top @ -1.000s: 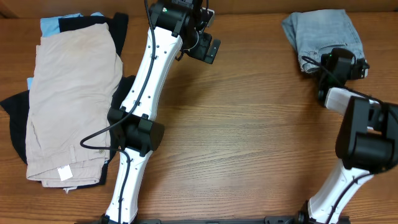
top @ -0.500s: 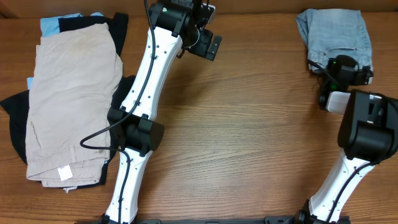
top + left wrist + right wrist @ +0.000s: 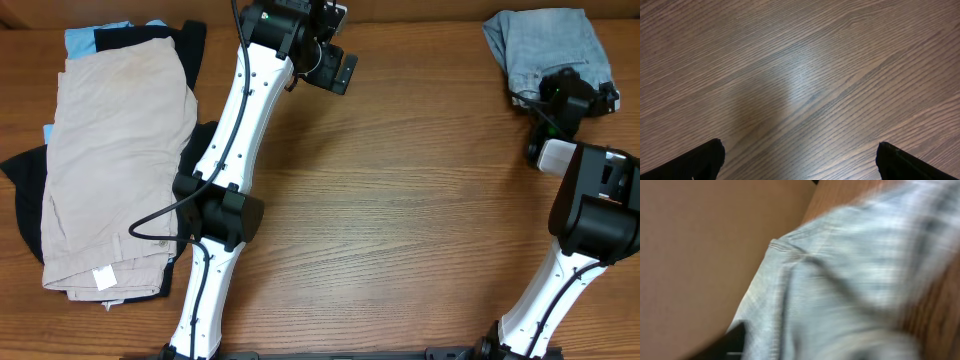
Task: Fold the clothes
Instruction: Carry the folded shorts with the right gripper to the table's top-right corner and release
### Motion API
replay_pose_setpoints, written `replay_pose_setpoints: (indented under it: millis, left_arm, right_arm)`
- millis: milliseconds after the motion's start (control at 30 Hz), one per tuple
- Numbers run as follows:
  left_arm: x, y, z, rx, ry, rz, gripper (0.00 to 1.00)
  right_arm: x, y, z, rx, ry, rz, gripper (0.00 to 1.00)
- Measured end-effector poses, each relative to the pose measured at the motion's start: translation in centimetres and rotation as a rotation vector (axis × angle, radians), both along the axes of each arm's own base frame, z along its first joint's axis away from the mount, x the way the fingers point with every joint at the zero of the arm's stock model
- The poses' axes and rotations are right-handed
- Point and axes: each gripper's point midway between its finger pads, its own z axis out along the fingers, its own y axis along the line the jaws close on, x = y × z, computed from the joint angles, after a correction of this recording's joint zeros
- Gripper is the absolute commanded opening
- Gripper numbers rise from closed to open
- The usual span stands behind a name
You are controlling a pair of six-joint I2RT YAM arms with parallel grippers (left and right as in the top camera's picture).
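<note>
Folded light-blue denim shorts (image 3: 545,40) lie bunched at the table's back right corner. My right gripper (image 3: 572,92) sits on their near edge. In the right wrist view the denim (image 3: 840,280) fills about half the frame in a blur, and only one dark finger (image 3: 735,340) shows at the lower left, so the jaws' spread is unclear. My left gripper (image 3: 335,68) hangs open over bare wood at the back middle, its fingertips (image 3: 705,157) wide apart with nothing between them. Beige shorts (image 3: 115,150) lie flat at the left on black pieces (image 3: 25,190) and a sky-blue piece (image 3: 85,38).
The pile of clothes covers the table's left side. The left arm's white links (image 3: 230,150) stretch from the front edge to the back middle. A tan wall (image 3: 705,245) stands just behind the denim.
The denim shorts and my right gripper have slid together toward the back right corner. The left arm has hardly moved.
</note>
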Motion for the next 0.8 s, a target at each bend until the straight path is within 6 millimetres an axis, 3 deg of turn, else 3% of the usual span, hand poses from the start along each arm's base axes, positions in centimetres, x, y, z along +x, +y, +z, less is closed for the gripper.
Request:
replay_pose_setpoints:
  millis: [233, 333, 467, 600, 733, 800]
  left_arm:
    - [0.0, 0.0, 0.0, 0.0, 0.0, 0.0, 1.0]
    - [0.0, 0.0, 0.0, 0.0, 0.0, 0.0, 1.0]
    - [0.0, 0.0, 0.0, 0.003, 0.0, 0.001, 1.0]
    - [0.0, 0.1, 0.0, 0.003, -0.001, 0.002, 1.0]
    - [0.0, 0.1, 0.0, 0.003, -0.001, 0.002, 1.0]
    - [0.0, 0.1, 0.0, 0.003, -0.001, 0.002, 1.0]
  right_arm:
    - [0.0, 1.1, -0.3, -0.057, 0.106, 0.103, 1.0]
    - [-0.8, 1.8, 1.5, -0.06, 0.171, 0.143, 1.0]
    - [-2.4, 2.8, 8.4, -0.087, 0.165, 0.172, 1.0]
    - [-5.2, 4.7, 17.9, -0.127, 0.07, 0.22, 1.0]
    - [-8.3, 8.2, 26.6, -0.168, -0.074, 0.34, 1.0]
    - [-9.4, 10.4, 29.6, -0.183, -0.142, 0.432, 1.0]
